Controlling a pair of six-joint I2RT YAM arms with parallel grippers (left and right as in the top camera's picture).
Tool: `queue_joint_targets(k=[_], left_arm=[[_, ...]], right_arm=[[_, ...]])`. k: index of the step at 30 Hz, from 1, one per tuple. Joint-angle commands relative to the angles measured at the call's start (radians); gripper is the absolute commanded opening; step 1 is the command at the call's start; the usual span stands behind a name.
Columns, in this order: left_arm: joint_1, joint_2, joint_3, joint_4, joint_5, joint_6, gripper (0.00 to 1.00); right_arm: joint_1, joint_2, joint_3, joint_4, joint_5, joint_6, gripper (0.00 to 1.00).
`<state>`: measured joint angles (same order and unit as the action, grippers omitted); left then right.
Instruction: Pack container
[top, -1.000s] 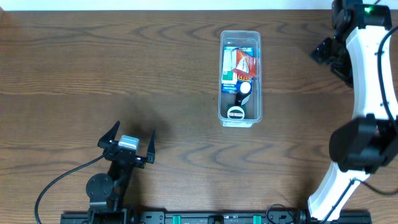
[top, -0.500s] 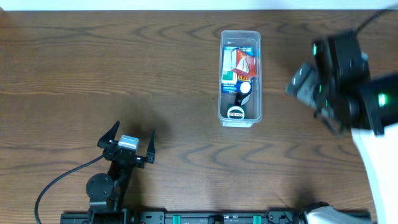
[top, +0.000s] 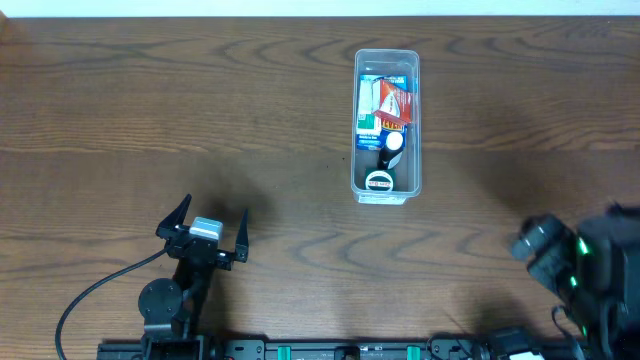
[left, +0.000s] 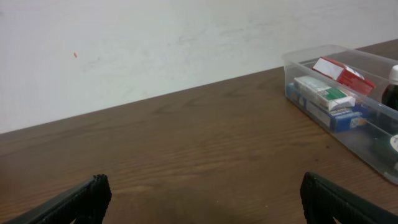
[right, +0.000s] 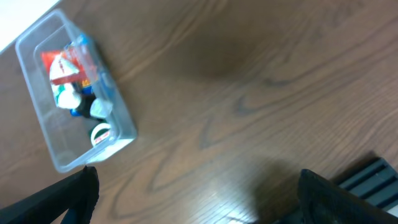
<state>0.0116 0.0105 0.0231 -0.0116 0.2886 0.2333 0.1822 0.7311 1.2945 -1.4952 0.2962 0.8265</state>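
One container (top: 387, 60) | long axis near-to-far from robot | open top up

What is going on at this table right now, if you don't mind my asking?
Nothing is being handled at this moment. The clear container sits toward the far side of the wooden table, with small boxes and packets inside it. The left end effector is open and empty near the front edge, well apart from the container. The right end effector is also open and empty, at the near right of the table, where the overhead view shows it blurred.
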Motion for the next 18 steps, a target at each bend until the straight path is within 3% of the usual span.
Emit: queue_joint_targets(k=[1,9,18], left_arm=[[0.005,-0.006,-0.019,-0.033,0.006,0.006,0.98],[0.005,-0.006,-0.019,-0.033,0.006,0.006,0.98],[0.005,-0.006,-0.019,-0.033,0.006,0.006,0.98]], right_arm=[[-0.052,-0.068,-0.073,0.031,0.033,0.0,0.99],[-0.146,-0.285,-0.369,0.35,0.003,-0.056,0.99],[-0.221,-0.511,-0.74,0.831,-0.254,-0.382,0.99]])
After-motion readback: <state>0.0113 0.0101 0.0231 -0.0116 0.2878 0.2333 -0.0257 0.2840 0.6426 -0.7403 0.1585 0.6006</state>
